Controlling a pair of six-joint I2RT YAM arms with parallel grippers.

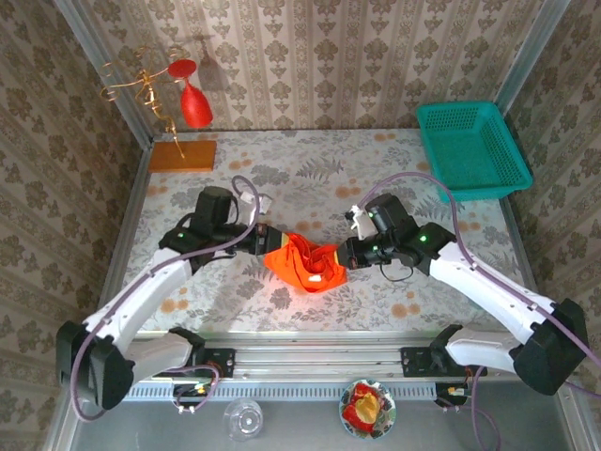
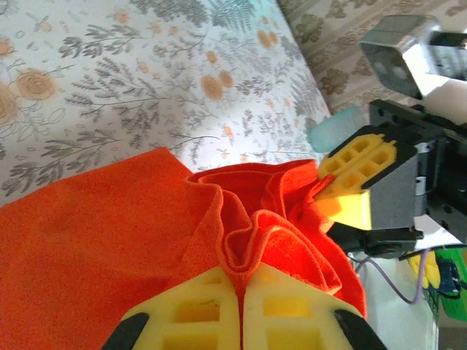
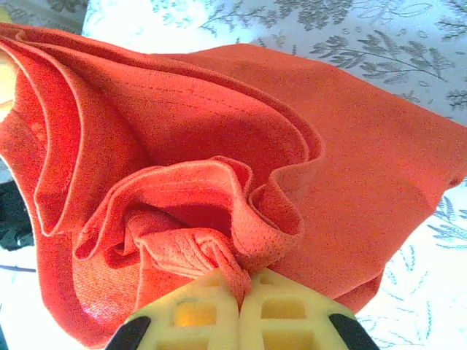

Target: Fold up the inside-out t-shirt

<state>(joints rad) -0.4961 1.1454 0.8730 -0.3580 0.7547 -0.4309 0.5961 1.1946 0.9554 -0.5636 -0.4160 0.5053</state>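
Note:
The inside-out t-shirt [image 1: 302, 263], bright orange-red and wrinkly, hangs bunched between my two grippers over the middle of the table. My left gripper [image 1: 266, 241] is shut on its left edge; in the left wrist view a pinched fold of the t-shirt [image 2: 109, 233] runs between the yellow fingers [image 2: 197, 310] of the left gripper [image 2: 241, 281]. My right gripper [image 1: 345, 254] is shut on the right edge. Up close, the right gripper [image 3: 239, 288] clamps a twisted tuck of the t-shirt [image 3: 350, 153]. The right gripper's yellow fingers [image 2: 361, 168] also show at the far side of the cloth.
A teal basket [image 1: 472, 148] stands at the back right. At the back left are a flat orange-brown board [image 1: 182, 155] and a red wine glass [image 1: 194, 105] on a wire stand. The flowered tablecloth [image 1: 310, 174] lies bare around the shirt.

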